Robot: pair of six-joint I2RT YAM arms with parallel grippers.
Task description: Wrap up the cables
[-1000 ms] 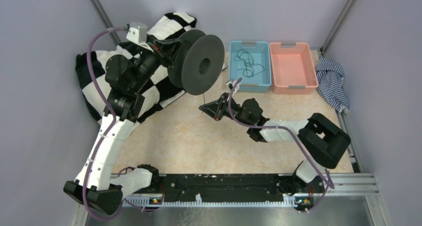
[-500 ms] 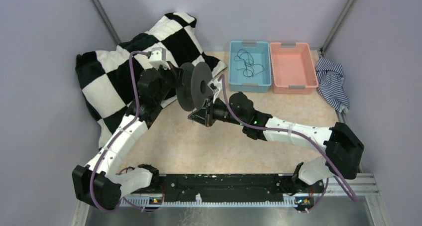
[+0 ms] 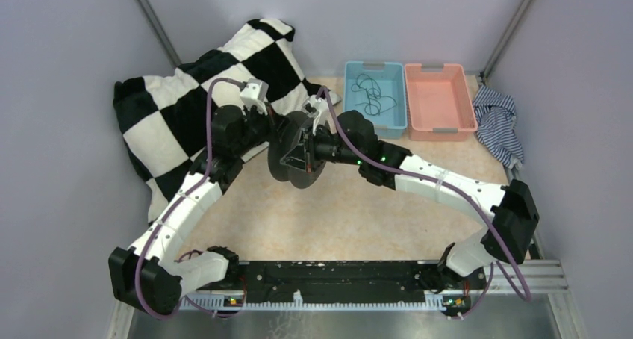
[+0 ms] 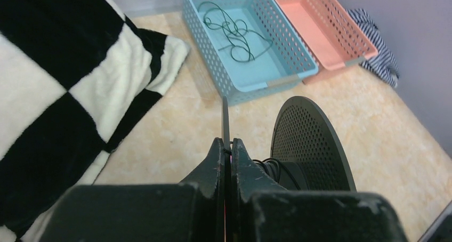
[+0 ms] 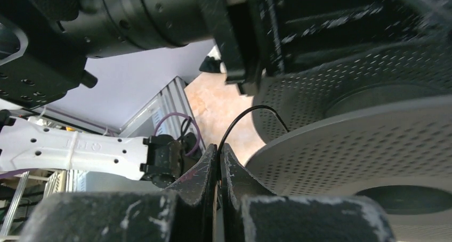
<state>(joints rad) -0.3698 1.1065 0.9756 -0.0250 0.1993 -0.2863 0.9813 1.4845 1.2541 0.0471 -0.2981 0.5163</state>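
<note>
A dark perforated spool (image 3: 306,176) hangs above the table's middle. My left gripper (image 3: 279,135) is shut on the thin edge of one spool flange (image 4: 225,117); the other flange (image 4: 312,140) stands to its right. A few black turns lie around the hub (image 4: 274,168). My right gripper (image 5: 219,148), close against the spool's near side (image 3: 297,154), is shut on a thin black cable (image 5: 246,114). That cable arcs up from the fingers and runs in between the flanges (image 5: 368,146). More loose cables (image 3: 369,92) lie tangled in the blue basket (image 4: 242,85).
A pink basket (image 3: 440,92) stands next to the blue basket (image 3: 375,131) at the back. A striped cloth (image 3: 496,119) lies at the right edge. A black-and-white checkered blanket (image 3: 164,107) covers the back left. Purple walls close in the sides.
My left arm has lowered the spool from over the blanket down toward the table's middle. My right gripper has risen with the cable, up against the spool.
</note>
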